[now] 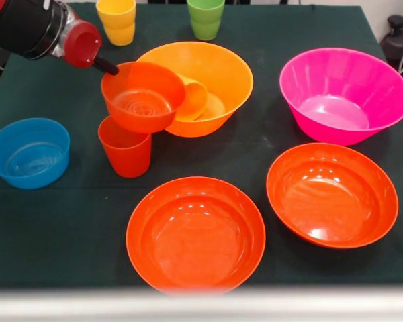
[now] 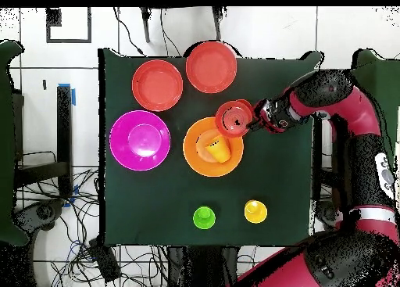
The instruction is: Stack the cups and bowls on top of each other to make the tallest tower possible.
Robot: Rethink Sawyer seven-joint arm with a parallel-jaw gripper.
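My gripper (image 1: 110,68) is shut on the rim of the small red-orange bowl (image 1: 142,98), which is tilted with its opening toward the camera. The bowl sits on or just above the upright red-orange cup (image 1: 125,149); I cannot tell whether they touch. Right behind it is the large orange bowl (image 1: 218,74) with an orange cup (image 1: 193,98) lying inside. In the overhead view the gripper (image 2: 251,124) holds the small bowl (image 2: 233,118) at the edge of the large orange bowl (image 2: 205,160). The red-orange cup is hidden there.
The magenta bowl (image 1: 346,94) is at the right and two wide red-orange bowls (image 1: 196,235) (image 1: 332,194) at the front. The small blue bowl (image 1: 28,152) is at the left. A yellow cup (image 1: 117,20) and a green cup (image 1: 206,18) stand at the far edge.
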